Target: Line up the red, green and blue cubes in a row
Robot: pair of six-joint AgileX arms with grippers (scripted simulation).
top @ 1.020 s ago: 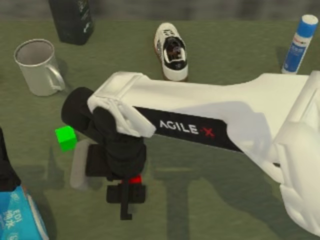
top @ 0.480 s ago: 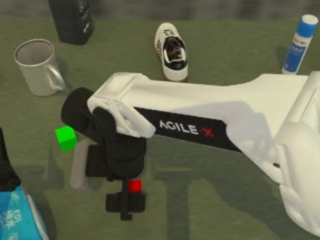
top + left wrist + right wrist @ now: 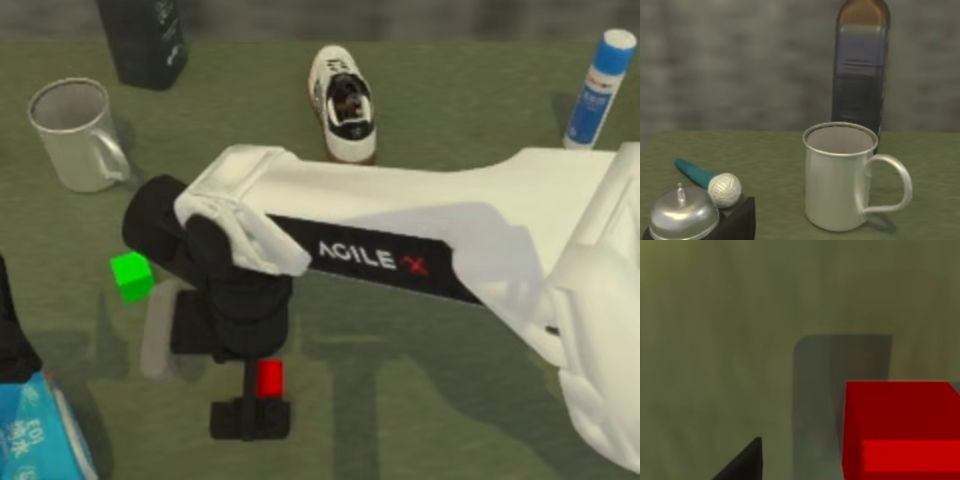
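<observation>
The red cube (image 3: pixel 268 380) rests on the green table (image 3: pixel 420 420) near the front, left of centre. My right gripper (image 3: pixel 255 402) hovers over it, open. In the right wrist view the red cube (image 3: pixel 902 432) fills the corner, well apart from the one dark fingertip (image 3: pixel 746 465) that shows. The green cube (image 3: pixel 132 276) sits to the left, clear of the arm. The blue cube is hidden. My left arm (image 3: pixel 8 330) is parked at the left edge; one of its fingertips (image 3: pixel 742 220) shows far off centre, nothing held.
A metal mug (image 3: pixel 72 130) and a dark bottle (image 3: pixel 145 40) stand at the back left. A white shoe (image 3: pixel 342 100) lies at the back centre, a blue-capped tube (image 3: pixel 600 85) at the back right. A blue packet (image 3: pixel 40 435) fills the front left corner. A bell (image 3: pixel 682 215) and a teal microphone (image 3: pixel 707 181) lie nearby.
The right gripper has opened over the red cube. The cube, half hidden a second ago, now shows more. The green cube has not moved.
</observation>
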